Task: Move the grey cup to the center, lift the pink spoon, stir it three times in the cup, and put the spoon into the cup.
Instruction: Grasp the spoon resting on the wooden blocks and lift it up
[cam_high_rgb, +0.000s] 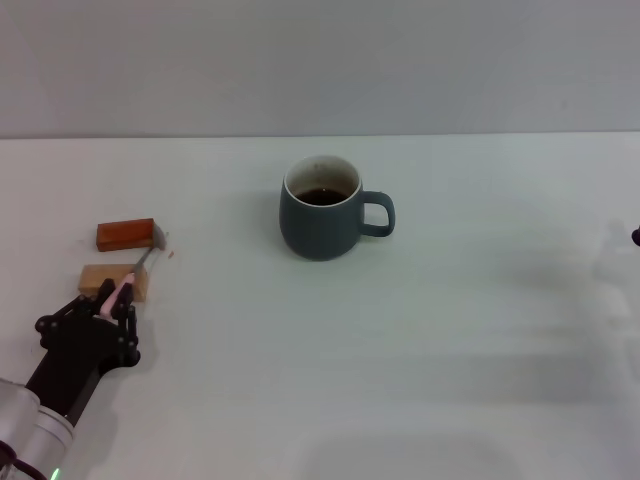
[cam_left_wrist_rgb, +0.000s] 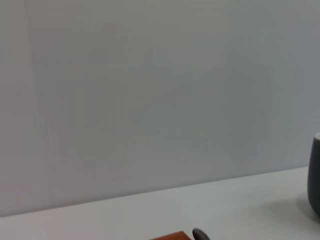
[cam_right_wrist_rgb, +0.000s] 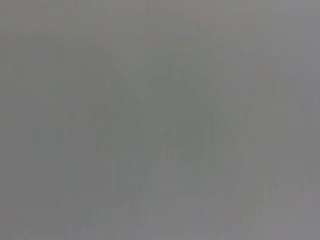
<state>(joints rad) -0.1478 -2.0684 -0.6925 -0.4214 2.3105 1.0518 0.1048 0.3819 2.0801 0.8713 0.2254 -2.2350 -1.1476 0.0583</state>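
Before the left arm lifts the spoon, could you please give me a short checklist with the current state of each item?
1. Grey cup near the table's center, upright: ok.
2. Left gripper at the pink spoon handle: ok.
3. Firm grip on the spoon: cannot tell.
4. Spoon lies across the tan block with its head beside the reddish-brown block, not yet lifted: ok.
5. Path from spoon to cup free of objects: ok.
6. Right gripper out of the way, barely at the right edge of the head view: ok.
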